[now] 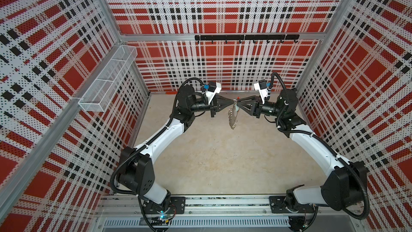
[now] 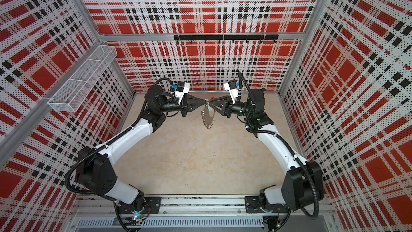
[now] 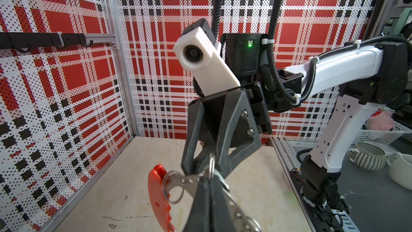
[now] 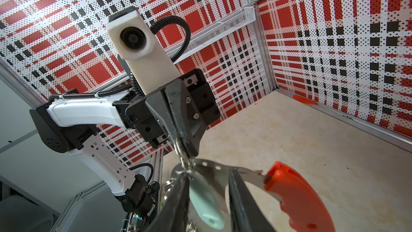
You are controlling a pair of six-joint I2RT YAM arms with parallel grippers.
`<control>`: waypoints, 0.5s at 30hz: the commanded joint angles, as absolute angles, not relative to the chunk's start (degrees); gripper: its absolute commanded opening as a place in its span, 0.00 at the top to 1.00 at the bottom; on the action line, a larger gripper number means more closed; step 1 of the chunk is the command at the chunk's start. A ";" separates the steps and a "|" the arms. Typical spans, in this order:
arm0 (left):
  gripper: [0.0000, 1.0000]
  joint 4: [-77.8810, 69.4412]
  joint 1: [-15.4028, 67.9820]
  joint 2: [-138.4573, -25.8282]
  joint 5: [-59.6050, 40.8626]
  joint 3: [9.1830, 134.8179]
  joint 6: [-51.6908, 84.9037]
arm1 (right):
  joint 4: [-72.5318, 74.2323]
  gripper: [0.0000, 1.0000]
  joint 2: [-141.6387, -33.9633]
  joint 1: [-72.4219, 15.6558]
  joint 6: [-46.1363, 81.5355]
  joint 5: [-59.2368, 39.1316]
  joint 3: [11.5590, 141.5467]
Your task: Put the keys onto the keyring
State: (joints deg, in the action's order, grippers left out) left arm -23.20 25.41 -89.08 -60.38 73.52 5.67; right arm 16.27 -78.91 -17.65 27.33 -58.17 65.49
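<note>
Walls of perforated sheet printed in red, black and white plaid (image 1: 211, 7) close in a pale beige worktop (image 1: 211, 164). Well above it the two arms meet nose to nose.

The left gripper (image 1: 232, 104) has its jaws pressed together, pinching a small wire loop of the keyring (image 1: 233, 117). This is a large flat silvery metal hoop pierced with holes, with a red curved plastic section (image 4: 296, 197) and small wire loops (image 2: 208, 126) fringing its edge. In both top views the hoop stands on edge as a narrow sliver, crosswise to the line of the two grippers. Its long axis runs from the red section, just beyond the jaws on the back-wall side, to the loop-fringed end on their near side, which hangs clear of the worktop.

The right gripper (image 1: 240, 104) faces the left one with its jaws partly spread. The pale teal oval key tag (image 4: 205, 201) lies between them, lengthwise along the fingers. One end is up at the fingertips, just beside the tips of the left jaws, and the other is deep toward the palm. The tag rests against one finger (image 4: 176, 199), and a thin gap shows beside the other finger (image 4: 242, 197). The dark key itself cannot be made out.
</note>
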 commanded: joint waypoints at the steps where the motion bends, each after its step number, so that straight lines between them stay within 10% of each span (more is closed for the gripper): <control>1: 1.00 -26.20 24.95 -88.85 -61.70 74.44 6.85 | 18.57 0.66 -78.49 -18.22 27.36 -59.42 67.28; 8: 1.00 -26.28 24.87 -89.21 -61.89 74.71 7.35 | 17.60 0.69 -78.48 -18.37 26.67 -59.41 67.89; 15: 1.00 -27.38 24.96 -89.27 -61.33 74.47 7.80 | 16.80 1.00 -78.23 -18.82 26.02 -59.24 67.63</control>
